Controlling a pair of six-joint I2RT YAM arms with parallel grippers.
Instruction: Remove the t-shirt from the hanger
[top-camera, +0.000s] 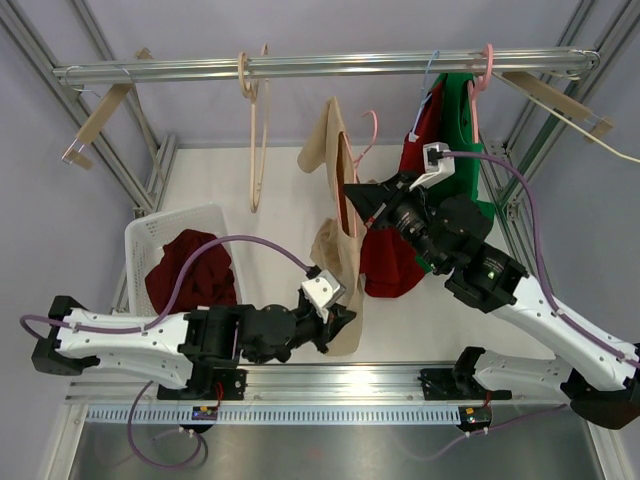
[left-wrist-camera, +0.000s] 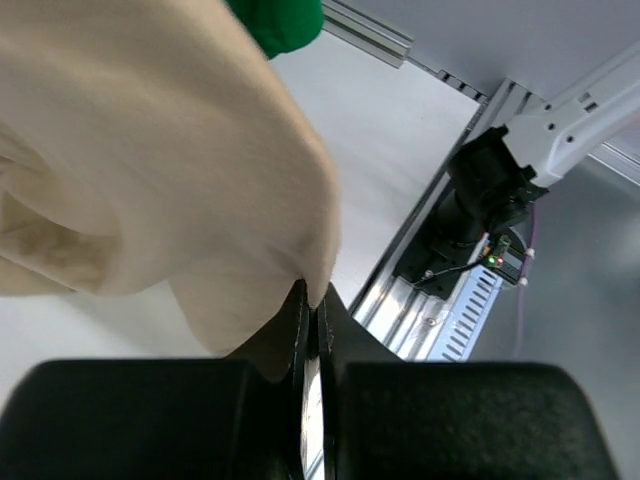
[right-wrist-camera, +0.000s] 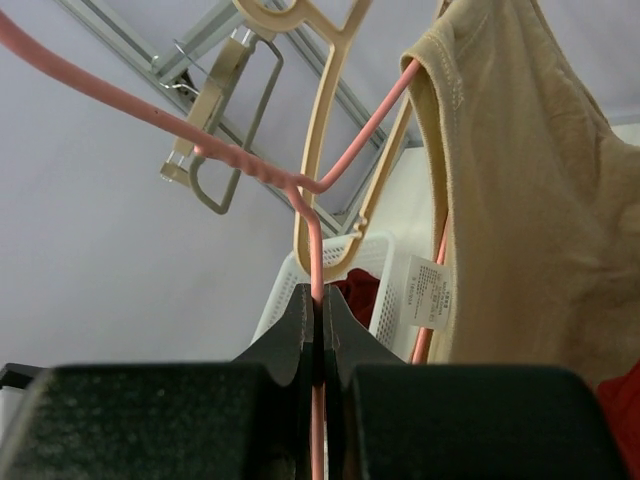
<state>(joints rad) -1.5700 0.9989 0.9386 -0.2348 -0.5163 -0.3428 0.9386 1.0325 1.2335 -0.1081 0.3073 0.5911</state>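
A beige t-shirt (top-camera: 330, 145) hangs on a thin pink hanger (top-camera: 369, 130) above the middle of the table. My right gripper (top-camera: 354, 200) is shut on the hanger; in the right wrist view the pink wire (right-wrist-camera: 316, 250) runs down between the closed jaws (right-wrist-camera: 319, 305), with the t-shirt's neck and label (right-wrist-camera: 520, 200) to the right. My left gripper (top-camera: 343, 315) is low, at the shirt's bottom. In the left wrist view its jaws (left-wrist-camera: 312, 300) are shut on the lower edge of the beige cloth (left-wrist-camera: 150, 150).
A white basket (top-camera: 150, 235) at left holds a dark red garment (top-camera: 190, 270). Another red garment (top-camera: 390, 265) hangs behind the right arm. Green and red clothes (top-camera: 460, 110) hang at the rail's (top-camera: 320, 66) right end. Empty hangers (top-camera: 258, 130) hang along the rail.
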